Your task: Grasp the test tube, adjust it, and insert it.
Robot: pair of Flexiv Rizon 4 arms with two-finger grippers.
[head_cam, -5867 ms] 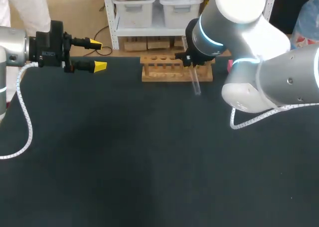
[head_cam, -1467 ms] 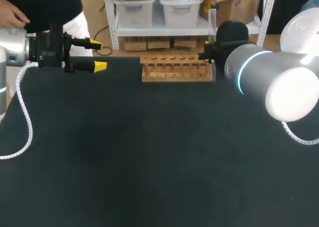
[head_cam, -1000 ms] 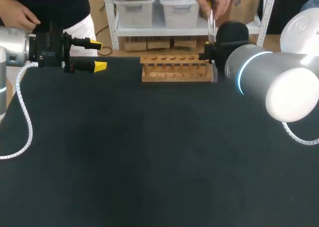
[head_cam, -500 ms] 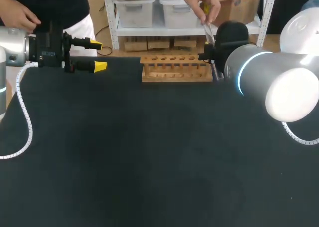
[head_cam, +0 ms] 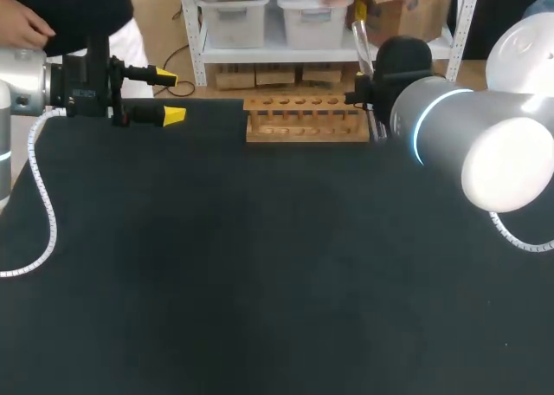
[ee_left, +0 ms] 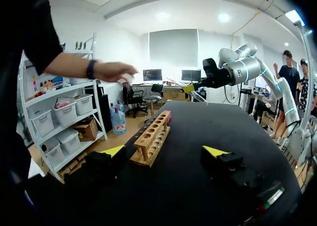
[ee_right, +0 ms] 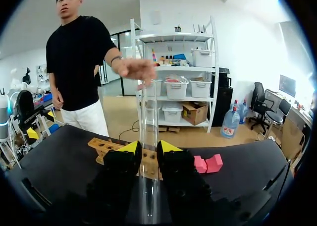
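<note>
Right gripper point(ee_right: 148, 149) is clamped on the test tube point(ee_right: 148, 112), which leans a bit, so it might catch a rack point(head_cam: 305, 125) hole's rim and crack.

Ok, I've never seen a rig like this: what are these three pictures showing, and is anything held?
Two robot arms work at a black table. The head view looks down from above and behind them. Each round picture comes from a camera on one arm's wrist, looking along its fingers. A wooden rack stands at the table's far edge, its holes apparently empty. The right gripper is shut on a clear test tube, held roughly upright near the rack's right end. The left gripper is open and holds nothing. A pink block lies beside the rack.
</note>
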